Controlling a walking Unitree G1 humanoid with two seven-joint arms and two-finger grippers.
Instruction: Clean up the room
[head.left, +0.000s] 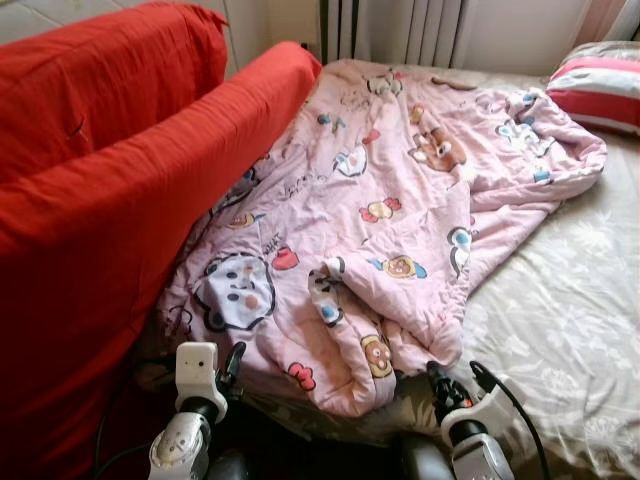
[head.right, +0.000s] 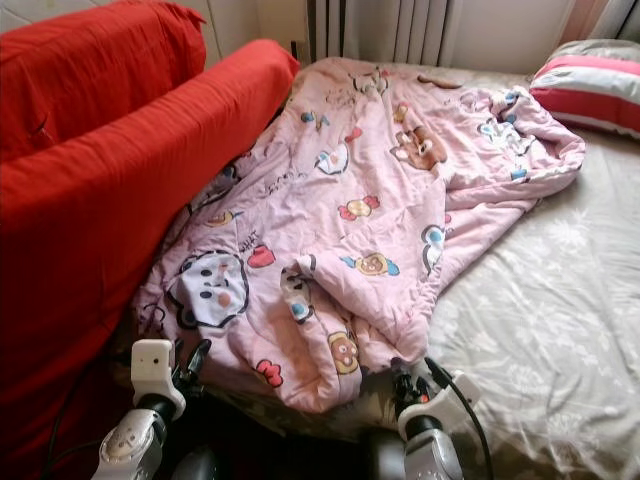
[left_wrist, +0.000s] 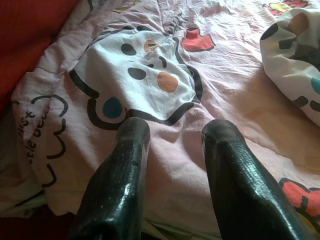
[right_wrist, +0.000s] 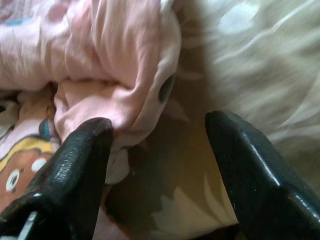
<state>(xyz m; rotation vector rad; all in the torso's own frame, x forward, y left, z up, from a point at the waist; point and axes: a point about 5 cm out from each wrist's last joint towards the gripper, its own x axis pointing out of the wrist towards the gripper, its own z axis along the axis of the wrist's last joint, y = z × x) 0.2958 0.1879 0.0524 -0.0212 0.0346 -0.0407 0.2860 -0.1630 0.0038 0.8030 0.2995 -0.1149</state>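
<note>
Your left gripper (left_wrist: 172, 132) sits low at about seven o'clock in the head view, fingers (left_wrist: 122, 170) spread apart and pointing forward. Your right gripper (right_wrist: 157, 125) is at about five o'clock, its fingers (right_wrist: 250, 165) parted wide, wrist raised forward.

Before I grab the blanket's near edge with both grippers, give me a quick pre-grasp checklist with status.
1. Left gripper open: ok.
2. Right gripper open: ok.
3. Left gripper over blanket: ok, above its near edge by the white cartoon face.
4. Right gripper lined up on fabric: not ok, one finger is at the bunched fold, the other over bare sheet.
5. Blanket flat: not ok, crumpled and folded over.
6. Blanket free of the red sofa: cannot tell.
</note>
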